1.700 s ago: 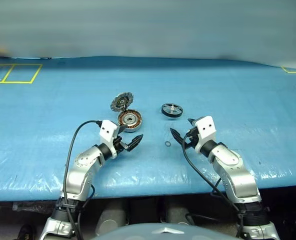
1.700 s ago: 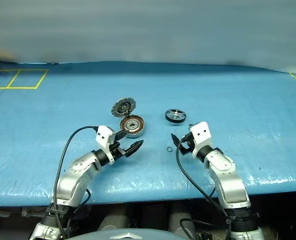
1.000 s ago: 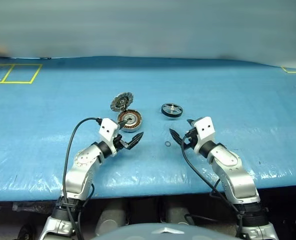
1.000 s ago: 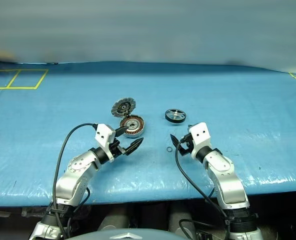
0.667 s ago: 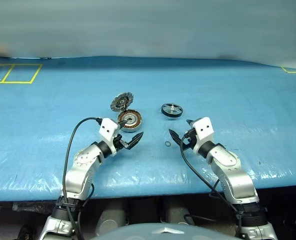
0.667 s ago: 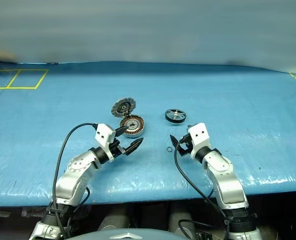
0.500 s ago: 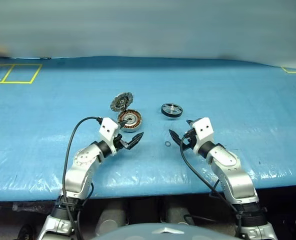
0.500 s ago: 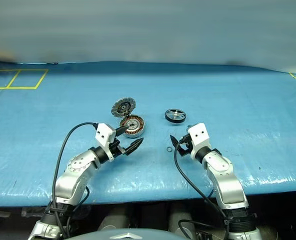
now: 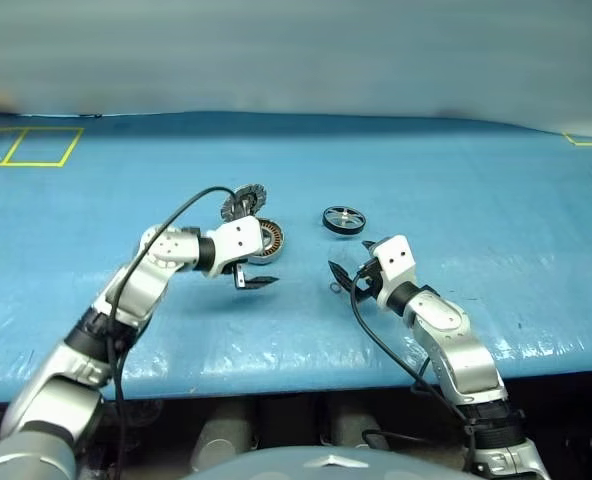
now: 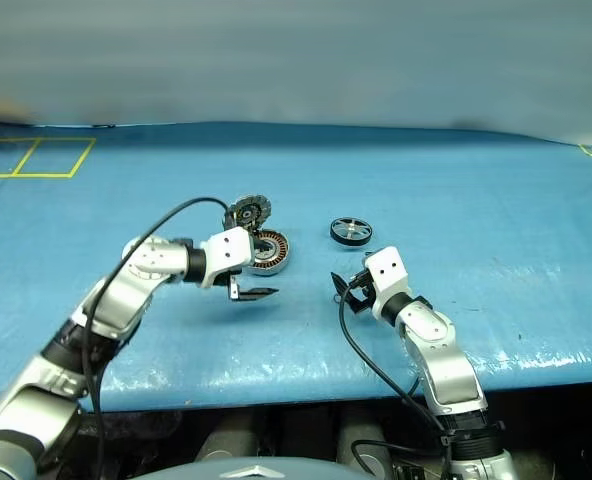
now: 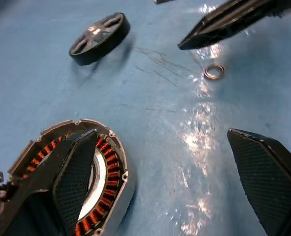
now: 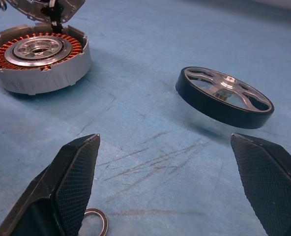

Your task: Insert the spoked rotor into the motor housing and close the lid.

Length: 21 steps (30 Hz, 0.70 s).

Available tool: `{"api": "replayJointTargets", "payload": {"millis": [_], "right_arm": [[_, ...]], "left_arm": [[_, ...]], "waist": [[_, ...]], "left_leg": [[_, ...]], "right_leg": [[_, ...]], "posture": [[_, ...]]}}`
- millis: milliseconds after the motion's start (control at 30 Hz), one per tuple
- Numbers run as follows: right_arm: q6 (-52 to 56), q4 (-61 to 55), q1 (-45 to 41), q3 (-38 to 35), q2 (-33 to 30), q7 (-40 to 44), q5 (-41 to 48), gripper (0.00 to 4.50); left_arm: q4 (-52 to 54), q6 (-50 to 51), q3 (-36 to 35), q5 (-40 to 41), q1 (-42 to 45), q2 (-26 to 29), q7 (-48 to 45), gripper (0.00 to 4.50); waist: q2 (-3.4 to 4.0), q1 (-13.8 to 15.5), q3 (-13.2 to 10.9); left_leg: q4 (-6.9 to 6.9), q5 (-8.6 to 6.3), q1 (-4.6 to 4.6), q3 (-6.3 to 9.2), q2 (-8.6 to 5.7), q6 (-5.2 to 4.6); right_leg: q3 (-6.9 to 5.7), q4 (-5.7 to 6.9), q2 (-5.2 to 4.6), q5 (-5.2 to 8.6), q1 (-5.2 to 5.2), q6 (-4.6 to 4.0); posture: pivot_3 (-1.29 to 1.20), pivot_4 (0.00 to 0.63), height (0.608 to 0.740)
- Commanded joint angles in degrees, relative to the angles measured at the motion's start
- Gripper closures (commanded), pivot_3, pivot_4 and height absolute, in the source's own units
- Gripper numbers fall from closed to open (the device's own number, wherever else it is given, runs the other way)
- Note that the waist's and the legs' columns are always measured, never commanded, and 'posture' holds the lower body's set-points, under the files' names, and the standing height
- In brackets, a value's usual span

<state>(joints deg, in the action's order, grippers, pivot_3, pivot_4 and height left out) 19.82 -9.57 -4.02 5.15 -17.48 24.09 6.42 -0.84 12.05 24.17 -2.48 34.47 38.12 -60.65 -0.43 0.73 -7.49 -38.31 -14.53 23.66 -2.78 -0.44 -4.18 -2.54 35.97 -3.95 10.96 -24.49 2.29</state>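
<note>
- While both arms reach out over the blue table [image 9: 476,180], the motor housing [image 9: 267,238] lies near its middle, copper windings and silver hub facing up.
- Just beyond the housing on its far-left side, touching or nearly touching it, the lid [image 9: 242,199] shows its segmented inner face; whether it leans or lies flat I cannot tell.
- Right of the housing and well apart from it, the spoked rotor [image 9: 344,220] rests tilted on the table, silvery spokes up.
- A tiny washer ring [image 9: 334,289] lies nearer than the rotor, just beside the right tool's fingertips.
- The left tool [image 9: 253,282] hangs just in front of the housing, its fingers spread wide and holding nothing; in the left wrist view one finger [image 11: 72,182] overlaps the housing's windings.
- The right tool [image 9: 348,272] points toward the rotor, fingers wide apart and empty, with the rotor seen between them in the right wrist view.
</note>
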Motion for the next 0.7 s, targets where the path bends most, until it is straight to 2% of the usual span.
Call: {"api": "replayJointTargets", "payload": {"millis": [33,133,300,567,700], "right_arm": [[-1.03,-2.03,-1.41,0.89,0.13,0.74,-0.06,0.04],[0.0,-3.91,-1.4,1.08,-0.23,1.74,0.7,0.04],[2.09,-5.68,-1.63,0.33,-1.73,3.13,0.87,0.04],[5.46,-8.65,-1.85,-1.02,-5.06,3.96,1.4,0.04],[6.61,-9.99,-1.5,-1.38,-5.93,3.99,1.7,0.04]], "left_arm": [[-2.33,-7.28,5.42,-7.62,5.5,2.02,-5.31,0.01],[-6.52,-18.41,11.77,-18.67,13.47,4.49,-8.06,0.01],[-10.76,-28.24,16.43,-27.34,20.6,3.35,-9.55,0.01],[-16.28,-34.29,18.52,-37.27,23.67,-0.84,-6.06,0.01],[-20.05,-34.36,18.5,-39.41,24.48,-3.71,-4.4,0.01]], "waist": [[0.02,-0.15,-0.03],[-0.09,-0.05,-0.26],[-0.09,0.03,-0.36],[-0.15,0.03,-0.57],[-0.11,0.03,-0.62]], "left_leg": [[0.03,-0.01,-0.02,-0.05,0.0,-0.02],[0.03,-0.01,0.02,-0.07,0.01,-0.02],[0.0,-0.05,0.06,-0.12,0.01,-0.09],[-0.23,-0.12,0.15,-0.18,0.04,-0.21],[-0.53,-0.22,0.25,-0.19,0.06,-0.37]], "right_leg": [[0.06,-0.01,0.01,0.0,-0.01,0.0],[0.09,-0.02,0.05,0.0,-0.04,0.0],[0.14,-0.06,0.08,0.01,-0.04,0.03],[0.16,-0.02,0.08,-0.02,-0.04,0.24],[0.16,-0.02,0.08,-0.09,-0.02,0.38]], "posture": [[0.0,0.15,0.74],[0.0,0.15,0.74],[0.0,0.15,0.74],[0.0,0.15,0.74],[0.0,0.15,0.74]]}}
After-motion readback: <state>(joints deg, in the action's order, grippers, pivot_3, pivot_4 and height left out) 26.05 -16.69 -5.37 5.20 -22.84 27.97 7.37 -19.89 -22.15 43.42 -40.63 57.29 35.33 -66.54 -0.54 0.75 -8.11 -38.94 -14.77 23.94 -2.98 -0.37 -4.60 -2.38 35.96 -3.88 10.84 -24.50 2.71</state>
